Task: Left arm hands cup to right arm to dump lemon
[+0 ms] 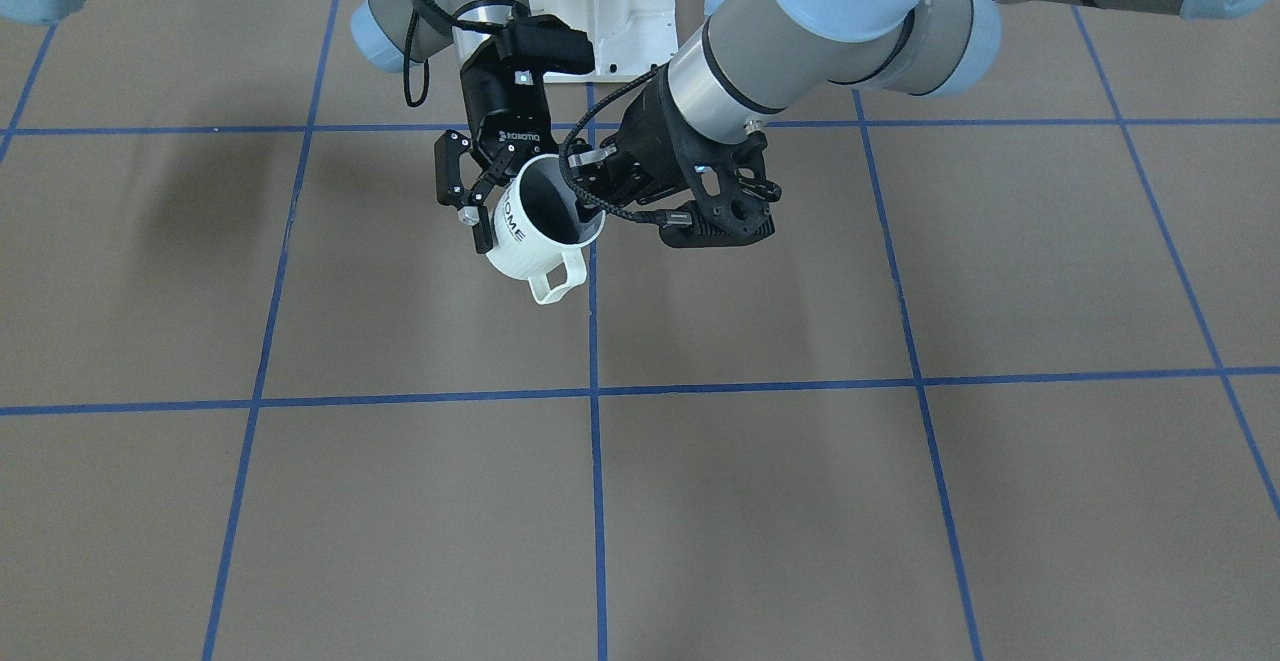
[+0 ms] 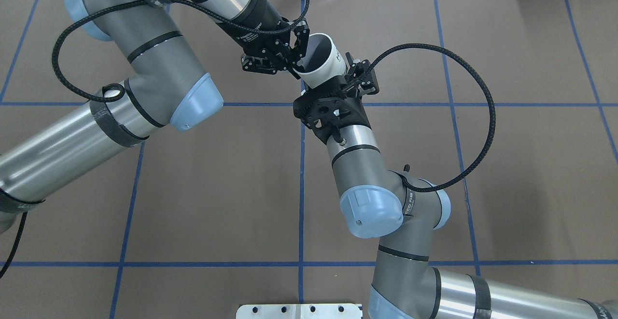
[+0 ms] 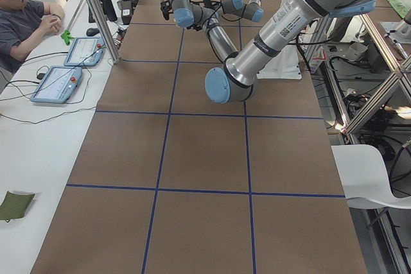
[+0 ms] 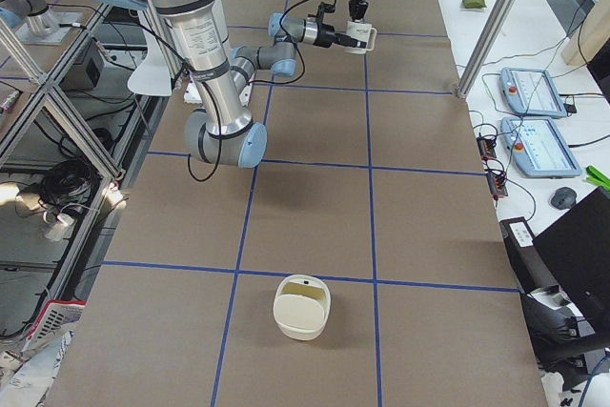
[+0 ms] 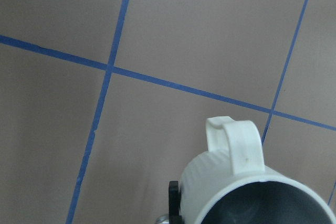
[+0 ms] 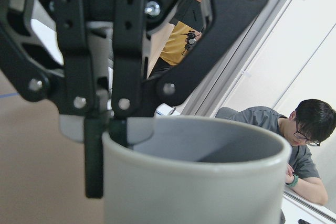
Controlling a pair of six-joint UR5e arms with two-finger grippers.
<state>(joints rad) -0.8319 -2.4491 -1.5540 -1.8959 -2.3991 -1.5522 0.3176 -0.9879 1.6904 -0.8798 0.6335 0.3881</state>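
Observation:
The white cup (image 1: 525,236) marked "HOME" hangs tilted above the table, handle toward the operators' side. My left gripper (image 1: 590,191) is shut on its rim: in the right wrist view one finger (image 6: 94,156) sits outside the wall and a pad inside. My right gripper (image 1: 525,219), marked "ROBOTIQ", straddles the cup's body, one finger (image 1: 465,203) by the lettering and the other hidden. I cannot tell whether it presses on the cup. In the overhead view the cup (image 2: 321,61) shows a dark inside. The lemon is hidden.
A cream-coloured container (image 4: 302,307) stands on the brown mat near the table's end on my right. A person (image 3: 19,17) sits at a side desk with two tablets (image 3: 58,81). A metal post (image 4: 496,26) rises at the table's edge.

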